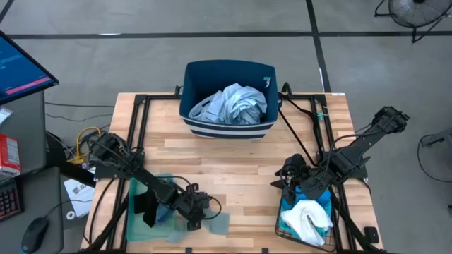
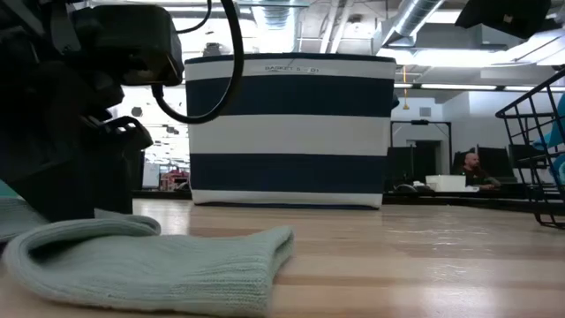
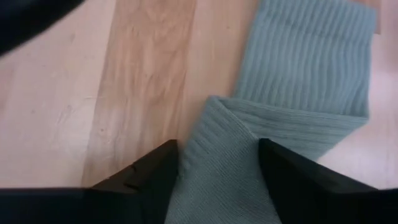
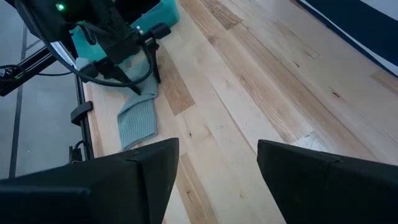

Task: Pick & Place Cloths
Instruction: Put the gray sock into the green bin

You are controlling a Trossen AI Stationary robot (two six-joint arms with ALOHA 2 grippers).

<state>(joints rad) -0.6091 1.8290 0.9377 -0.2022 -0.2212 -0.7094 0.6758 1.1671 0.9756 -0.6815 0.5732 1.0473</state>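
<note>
A grey-blue ribbed cloth [image 1: 216,224] [image 2: 150,261] lies flat on the table near the front edge, one end folded over itself [image 3: 236,155]. My left gripper [image 3: 217,180] [image 1: 193,217] slants down onto it, open, one finger on each side of the folded end. My right gripper [image 4: 217,168] [image 1: 291,180] hangs open and empty above the table's right side, beside a wire basket [image 1: 282,227] that holds a white cloth [image 1: 305,217] and a turquoise cloth [image 1: 323,199]. A pale blue-white shirt [image 1: 236,104] fills the navy bin [image 1: 192,72]. My left gripper's fingers [image 3: 155,177] stand on either side of the cloth's folded end [image 3: 214,134], slanting down from above. The cloth lies flat on the table between them. I cannot tell whether the fingers touch it.
A pale green tray [image 1: 136,227] at the front left holds a small black cloth [image 1: 147,208] and a bright blue cloth [image 1: 164,213]. The striped navy bin [image 2: 291,132] stands at the table's far middle. Bare wood lies between the bin and the front edge.
</note>
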